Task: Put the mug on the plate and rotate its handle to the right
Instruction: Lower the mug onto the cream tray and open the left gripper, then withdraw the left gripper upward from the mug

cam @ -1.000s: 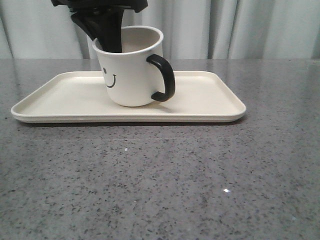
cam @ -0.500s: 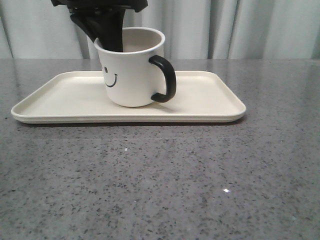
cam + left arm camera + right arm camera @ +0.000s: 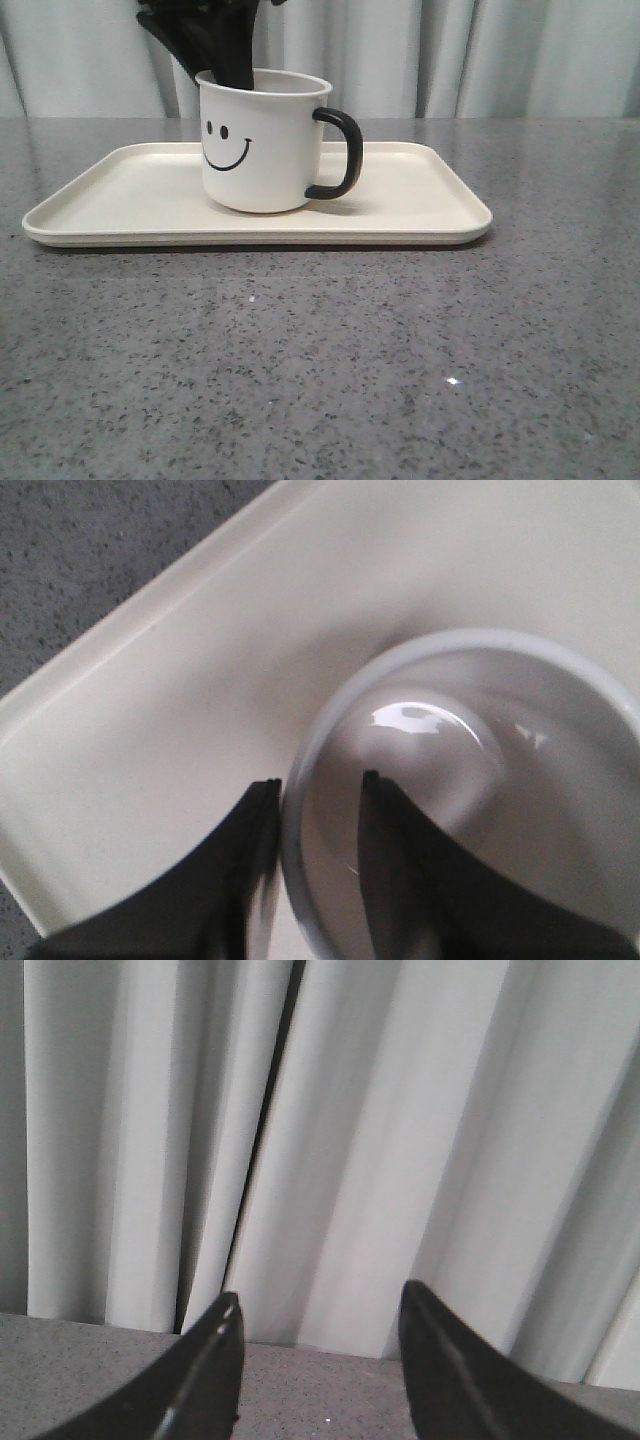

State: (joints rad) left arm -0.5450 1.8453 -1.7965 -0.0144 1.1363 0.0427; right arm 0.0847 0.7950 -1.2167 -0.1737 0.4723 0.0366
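Mug (image 3: 262, 140) upright on plate (image 3: 420, 200) — L tool (image 3: 318, 785) astride rim; R tool (image 3: 320, 1320) agape, wrist view only.

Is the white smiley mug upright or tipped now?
Upright. The white smiley mug leans slightly on the cream rectangular tray, rim sloping down to the right, black handle pointing right; the left claw straddles its wall.
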